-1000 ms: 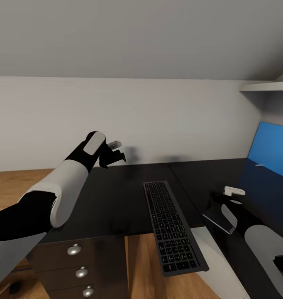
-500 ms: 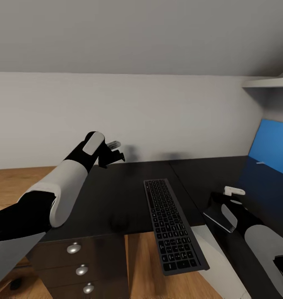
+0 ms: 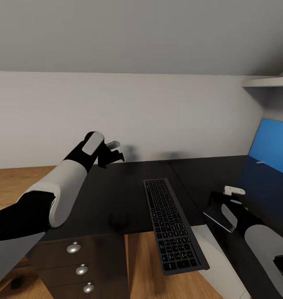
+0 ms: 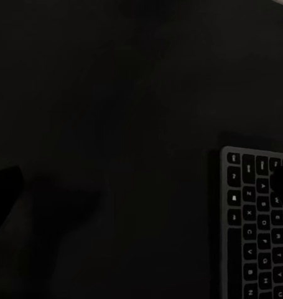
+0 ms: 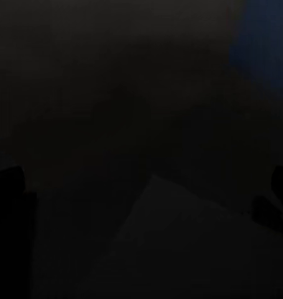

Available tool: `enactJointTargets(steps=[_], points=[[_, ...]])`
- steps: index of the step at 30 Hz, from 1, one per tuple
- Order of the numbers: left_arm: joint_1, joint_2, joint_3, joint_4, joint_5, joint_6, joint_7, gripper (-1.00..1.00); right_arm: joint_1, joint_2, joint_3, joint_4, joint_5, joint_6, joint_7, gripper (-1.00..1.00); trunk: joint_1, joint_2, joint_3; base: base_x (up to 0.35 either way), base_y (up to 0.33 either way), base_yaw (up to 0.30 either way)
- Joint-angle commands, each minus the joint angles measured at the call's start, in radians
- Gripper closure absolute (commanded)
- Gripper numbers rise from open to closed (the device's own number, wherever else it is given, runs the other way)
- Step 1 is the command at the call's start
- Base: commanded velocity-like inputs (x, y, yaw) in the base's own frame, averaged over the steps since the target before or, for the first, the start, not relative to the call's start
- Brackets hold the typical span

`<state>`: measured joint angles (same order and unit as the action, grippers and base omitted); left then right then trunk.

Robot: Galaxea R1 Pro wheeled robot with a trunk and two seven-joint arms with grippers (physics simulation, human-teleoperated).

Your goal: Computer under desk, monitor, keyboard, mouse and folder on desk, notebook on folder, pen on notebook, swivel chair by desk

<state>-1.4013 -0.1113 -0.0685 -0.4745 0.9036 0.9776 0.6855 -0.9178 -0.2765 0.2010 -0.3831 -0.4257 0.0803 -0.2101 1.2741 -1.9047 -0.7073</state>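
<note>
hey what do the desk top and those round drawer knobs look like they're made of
The desk top looks like smooth black laminate or painted board: it carries soft shadows and a faint sheen. The drawer knobs look like polished silver metal, judging by their bright highlights. Being renders, neither is certain.

Dark keyboard (image 3: 171, 224) overhanging black desk (image 3: 116, 195) front edge

White wall (image 3: 158, 116) across back, plain. Sloped grey ceiling (image 3: 141, 33) above it, meeting wall along straight line. White shelf (image 3: 266, 82) at upper right, seen from below. Bright blue wall panel (image 3: 274, 147) under shelf, at right edge. Light wooden floor (image 3: 13, 187) at left, and again at bottom centre. Small dark object on floor at lower-left corner, too small to tell.
</note>
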Motion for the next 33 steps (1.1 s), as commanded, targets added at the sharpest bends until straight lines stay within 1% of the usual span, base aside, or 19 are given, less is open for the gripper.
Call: enactJointTargets(steps=[1, 4, 9, 15, 21, 26, 33], points=[[-0.001, 0.001, -0.005, -0.001, 0.011, 0.001, 0.009, -1.00, 0.000, -0.001, 0.009, 0.004, -0.009, 0.012, -0.008, -1.00, 0.000, 0.000, -0.001, 0.000, 0.000, 0.000], [-0.001, 0.001, -0.005, -0.001, 0.011, 0.001, 0.009, -1.00, 0.000, -0.001, 0.009, 0.004, -0.009, 0.012, -0.008, -1.00, 0.000, 0.000, -0.001, -0.061, 0.000, 0.000], [-0.001, 0.002, -0.005, -0.001, 0.011, 0.001, 0.009, -1.00, 0.000, -0.001, 0.009, 0.004, -0.009, 0.009, -0.007, -1.00, 0.000, 0.000, -0.001, -0.220, 0.000, 0.000], [-0.001, 0.002, -0.005, 0.002, 0.012, 0.001, 0.008, -1.00, 0.000, -0.001, 0.009, 0.004, -0.008, 0.010, -0.006, -1.00, 0.000, 0.000, -0.001, -0.066, 0.000, 0.000], [-0.001, 0.002, -0.005, 0.003, 0.011, 0.001, 0.009, -1.00, 0.000, -0.001, 0.009, 0.004, -0.008, 0.010, -0.006, -1.00, 0.000, 0.000, -0.001, -0.223, 0.000, 0.000], [-0.001, 0.002, -0.005, 0.004, 0.012, 0.001, 0.009, -1.00, 0.000, -0.002, 0.009, 0.004, -0.008, 0.010, -0.005, -1.00, 0.000, 0.000, -0.001, -0.085, 0.000, 0.000], [-0.001, 0.002, -0.005, 0.004, 0.012, 0.001, 0.009, -1.00, 0.000, -0.003, 0.009, 0.006, -0.008, 0.010, -0.005, -1.00, 0.000, 0.000, -0.001, -0.256, 0.000, 0.000]])
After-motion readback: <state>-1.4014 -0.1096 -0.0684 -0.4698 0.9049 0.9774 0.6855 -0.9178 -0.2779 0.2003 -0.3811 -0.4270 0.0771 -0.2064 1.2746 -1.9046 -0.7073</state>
